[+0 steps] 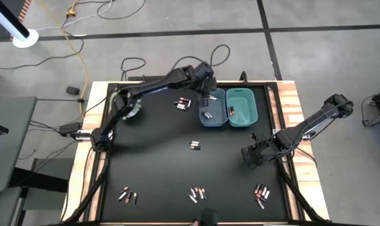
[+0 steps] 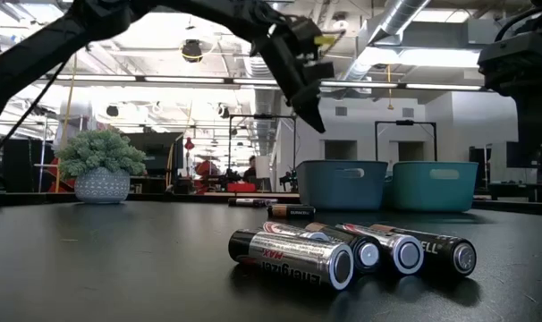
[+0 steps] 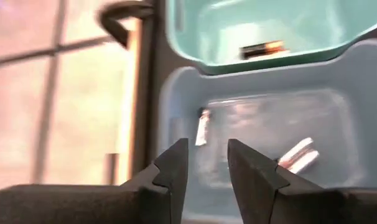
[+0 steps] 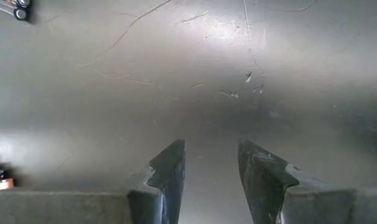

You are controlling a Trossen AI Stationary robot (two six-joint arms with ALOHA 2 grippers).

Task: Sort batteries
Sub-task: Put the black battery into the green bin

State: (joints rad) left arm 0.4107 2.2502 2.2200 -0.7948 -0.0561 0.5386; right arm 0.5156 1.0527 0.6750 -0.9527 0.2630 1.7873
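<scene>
- Your left gripper (image 1: 207,94) hangs above the far rim of the blue-grey bin (image 1: 212,108), which sits near the table's (image 1: 152,163) far edge. In its wrist view the fingers (image 3: 176,165) stand a narrow gap apart with nothing between them.
- In that bin you can make out silvery batteries (image 3: 298,154) on the floor and one more (image 3: 202,127) by the wall; blur hides their labels and exact count.
- The teal bin (image 1: 242,107) touches the blue-grey one on the side toward the table's right edge. One dark battery with a copper end (image 3: 262,48) lies inside; the picture's top cuts off the rest of that bin.
- Your right gripper (image 1: 251,154) waits low near the table's right edge. Its fingers (image 4: 171,165) are parted over bare black surface, gripping nothing.
- Loose batteries lie in groups: a few (image 1: 182,103) beside the blue-grey bin, three at the table's middle, and three clusters along the near edge, toward the left corner (image 1: 127,196), at the middle (image 1: 197,193) and toward the right corner (image 1: 261,193).
- From above the clusters are too small for you to count or sort by colour.
- The low view shows the nearest group (image 2: 351,252) end-on; the rearmost is half hidden and its label cut off.
</scene>
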